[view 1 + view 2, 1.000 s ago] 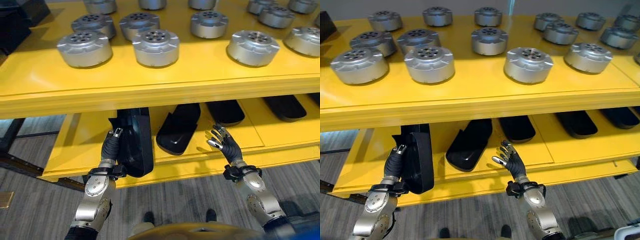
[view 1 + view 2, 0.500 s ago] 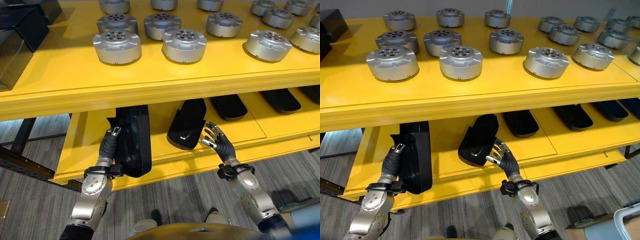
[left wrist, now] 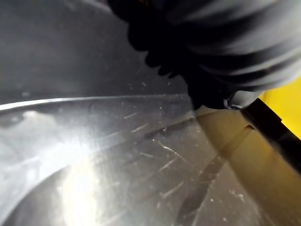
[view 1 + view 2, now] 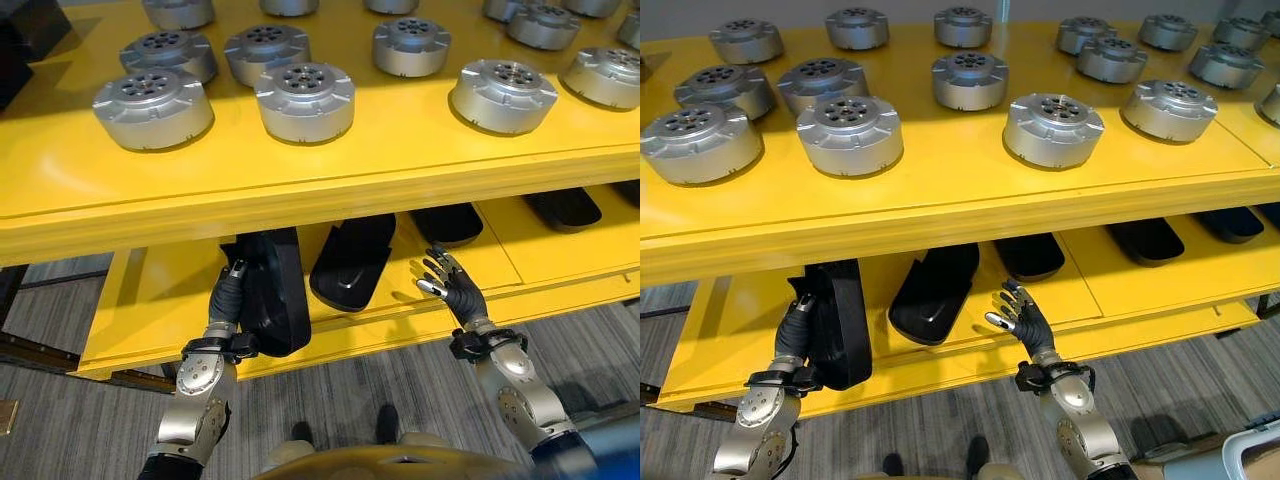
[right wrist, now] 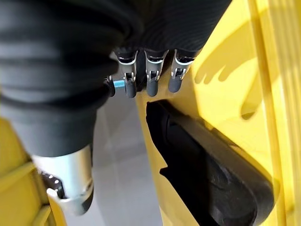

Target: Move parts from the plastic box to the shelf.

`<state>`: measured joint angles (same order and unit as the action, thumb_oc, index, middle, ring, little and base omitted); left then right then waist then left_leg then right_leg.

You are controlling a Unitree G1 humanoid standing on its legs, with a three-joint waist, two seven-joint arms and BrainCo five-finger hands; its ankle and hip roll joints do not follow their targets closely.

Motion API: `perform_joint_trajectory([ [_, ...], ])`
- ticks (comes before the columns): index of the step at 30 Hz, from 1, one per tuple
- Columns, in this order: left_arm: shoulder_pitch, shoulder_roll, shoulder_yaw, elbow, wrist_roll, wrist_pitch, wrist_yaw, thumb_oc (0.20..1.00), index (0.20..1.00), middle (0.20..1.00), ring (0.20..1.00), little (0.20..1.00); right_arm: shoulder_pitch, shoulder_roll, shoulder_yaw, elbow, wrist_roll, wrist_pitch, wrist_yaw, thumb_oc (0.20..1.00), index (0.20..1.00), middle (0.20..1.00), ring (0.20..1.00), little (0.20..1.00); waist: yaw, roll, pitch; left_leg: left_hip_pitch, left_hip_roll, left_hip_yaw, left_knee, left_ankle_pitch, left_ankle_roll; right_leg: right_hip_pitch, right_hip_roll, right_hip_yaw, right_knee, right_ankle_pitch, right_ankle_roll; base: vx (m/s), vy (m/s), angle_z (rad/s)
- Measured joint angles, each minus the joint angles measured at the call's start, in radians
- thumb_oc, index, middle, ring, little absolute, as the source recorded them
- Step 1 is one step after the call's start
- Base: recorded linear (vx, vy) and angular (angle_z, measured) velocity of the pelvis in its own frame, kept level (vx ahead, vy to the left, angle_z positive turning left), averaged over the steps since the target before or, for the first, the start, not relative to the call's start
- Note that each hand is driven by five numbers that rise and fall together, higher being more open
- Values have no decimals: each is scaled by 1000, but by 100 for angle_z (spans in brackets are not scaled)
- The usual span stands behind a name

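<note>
Shelf work, lower tier: left hand, lower left of frame, steadies a black part stood on edge, probably for sliding inward; its fingers are nearly closed. Right hand, lower right, hovers spread beside another black part lying flat.

Looks like a factory storeroom: a yellow steel shelf rack carrying rows of machined metal discs, black moulded parts below.
</note>
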<state>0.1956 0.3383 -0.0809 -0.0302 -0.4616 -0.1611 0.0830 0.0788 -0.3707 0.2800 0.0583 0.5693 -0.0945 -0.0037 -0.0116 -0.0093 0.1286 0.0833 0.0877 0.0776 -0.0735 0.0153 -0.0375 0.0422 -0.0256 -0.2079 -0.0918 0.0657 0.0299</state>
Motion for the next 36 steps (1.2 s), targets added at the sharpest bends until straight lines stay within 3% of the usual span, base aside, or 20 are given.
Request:
perform_joint_trajectory([
  [4,-26,-2,-22,3,-8,1,0,200,200,200,200,200,0,-5,-2,2,1,-1,-1,1000,1000,1000,1000,1000,-1,-8,12,-132,-21,-65,171,-15,-11,-26,-24,-27,34,-29,-9,-119,-26,68],
  [6,-30,-7,-34,25,-30,0,2,200,200,200,200,200,-21,-11,-1,11,1,-2,-2,1000,1000,1000,1000,1000,16,22,51,-143,-3,-69,212,-26,-23,-38,-24,-31,81,-44,-31,33,244,25],
  [7,-47,11,-33,36,-30,-1,1,200,200,200,200,200,-26,-4,-3,16,1,0,-4,1000,1000,1000,1000,1000,3,-17,69,-190,14,-72,287,-61,-33,-34,-65,-50,66,-18,-76,97,291,10],
  [8,-53,20,-31,44,-29,-4,2,200,200,200,200,200,-23,4,-3,16,1,-2,-7,1000,1000,1000,1000,1000,0,-40,70,-205,37,-74,293,-68,-35,-40,-79,-53,63,-18,-73,117,238,7],
  [9,-64,30,-28,60,-30,-2,6,200,200,200,200,200,-20,9,-2,17,1,-4,-15,1000,1000,1000,1000,1000,-11,-67,72,-206,118,-61,273,-62,-46,-53,-85,-50,64,-26,-65,93,237,-5],
  [10,-65,21,-31,66,-30,-1,9,200,200,200,200,200,-18,6,-8,17,3,-8,-24,1000,1000,1000,1000,1000,-29,-70,74,-203,179,-67,261,-57,-55,-58,-97,-39,71,-29,-52,91,243,-7],
  [12,-67,16,-40,65,-29,-1,5,200,200,200,200,200,-14,-11,-31,17,6,-10,-32,1000,1000,1000,1000,1000,-37,-47,73,-157,211,-143,212,-36,-89,-70,-96,-21,81,-13,-24,95,217,-24],
  [13,-68,2,-40,65,-29,0,5,200,200,200,200,200,-10,-21,-39,13,7,-12,-34,1000,1000,1000,1000,1000,-42,-21,69,-133,209,-149,211,-40,-81,-72,-96,-8,76,-8,-8,171,363,-23],
  [14,-73,-38,-42,60,-30,-1,1,200,200,200,200,200,4,-79,-45,1,9,-12,-36,1000,1000,1000,1000,1000,-59,52,44,-106,182,-142,161,-102,-34,-78,-92,-5,69,27,38,150,312,6],
  [15,-89,-30,-40,62,-31,-2,0,200,200,200,200,200,12,-53,-42,8,11,-8,-38,1000,1000,1000,1000,1000,-53,16,43,-95,144,-123,139,-75,-102,-77,-139,6,69,35,56,174,406,21],
  [16,-77,3,-41,60,-46,-2,0,200,200,200,200,200,17,-3,-32,-9,20,-9,-32,1000,1000,1000,1000,1000,-34,-23,21,-88,77,-112,118,-64,-77,-80,-200,16,61,30,65,93,220,26],
  [17,-69,32,-40,60,-48,-2,0,200,200,200,200,200,18,22,-29,-10,23,-10,-24,1000,1000,1000,1000,1000,-27,-40,10,-84,43,-112,112,-61,-70,-71,-227,35,58,30,64,102,308,29],
  [19,-51,68,-31,60,-49,-3,1,200,200,200,200,200,24,49,-16,-11,26,-10,-17,1000,1000,1000,1000,1000,-18,-56,-11,-79,11,-117,107,-60,-56,-67,-260,40,64,32,66,60,254,28],
  [20,-49,88,-20,61,-49,-3,3,200,200,200,200,200,25,61,-13,-10,26,-10,-10,1000,1000,1000,1000,1000,5,-83,-24,-83,-11,-116,117,-65,-51,-68,-271,44,73,40,74,37,158,10],
  [24,-44,113,-16,61,-40,-2,9,200,200,200,200,200,25,90,-7,3,26,-10,-8,1000,1000,1000,1000,1000,24,-105,-37,-85,-16,-118,130,-79,-53,-68,-278,44,73,38,89,29,133,2],
  [36,-183,97,-113,63,22,-1,11,200,200,200,200,200,38,83,4,3,26,3,-7,1000,1000,1000,1000,1000,-56,-123,-40,-105,2,-80,141,-83,-62,-113,-263,63,74,36,138,-28,33,-10],
])
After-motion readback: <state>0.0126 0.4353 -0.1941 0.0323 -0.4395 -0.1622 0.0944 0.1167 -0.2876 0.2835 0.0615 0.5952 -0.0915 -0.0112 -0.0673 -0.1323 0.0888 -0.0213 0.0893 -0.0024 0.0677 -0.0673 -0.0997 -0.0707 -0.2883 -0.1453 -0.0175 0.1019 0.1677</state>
